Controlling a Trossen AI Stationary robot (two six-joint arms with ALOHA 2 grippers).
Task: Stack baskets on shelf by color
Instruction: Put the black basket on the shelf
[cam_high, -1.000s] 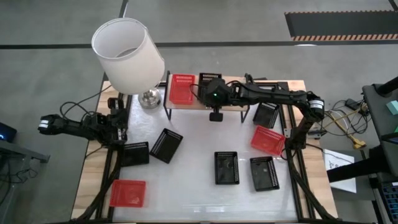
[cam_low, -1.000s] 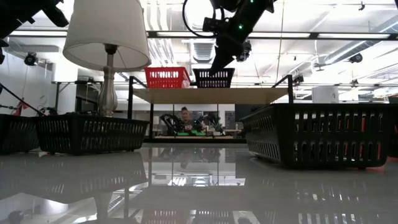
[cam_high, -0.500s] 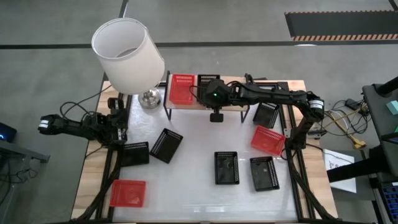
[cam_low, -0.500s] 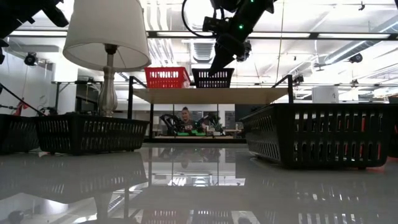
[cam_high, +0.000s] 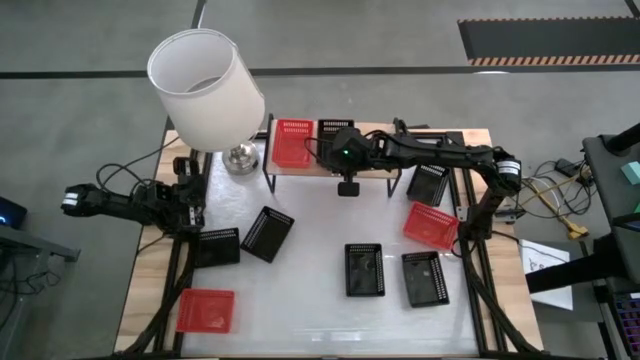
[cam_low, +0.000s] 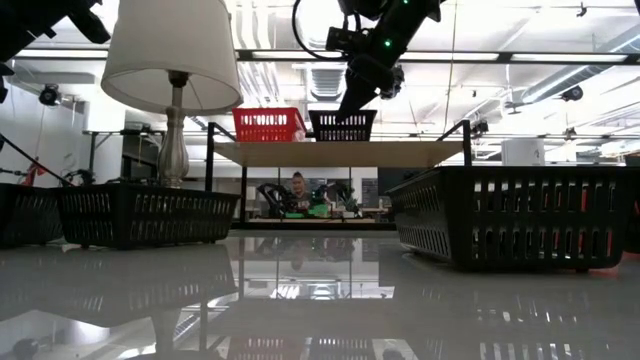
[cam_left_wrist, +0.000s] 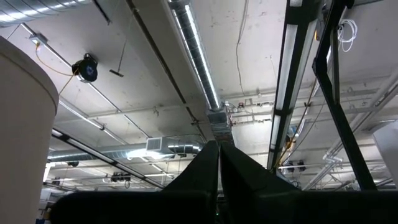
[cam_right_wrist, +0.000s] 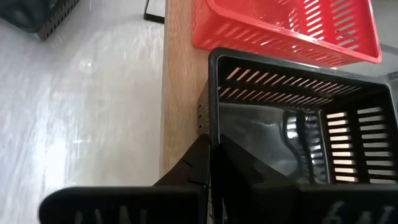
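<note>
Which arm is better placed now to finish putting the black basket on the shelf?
The right: its pincer grips the rim of the black basket on the shelf, beside the red basket. The left pincer waits at the table's left edge.

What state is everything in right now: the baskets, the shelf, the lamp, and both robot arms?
Shelf: upright, carrying two baskets side by side.
Red basket on shelf: resting flat.
Black basket on shelf: upright beside the red one, rim pinched by the right gripper.
Two red baskets on table: loose, unstacked.
Black baskets on table: scattered, unstacked.
Lamp: standing upright.
Left gripper: jaws shut, parked at the table's left edge.
</note>
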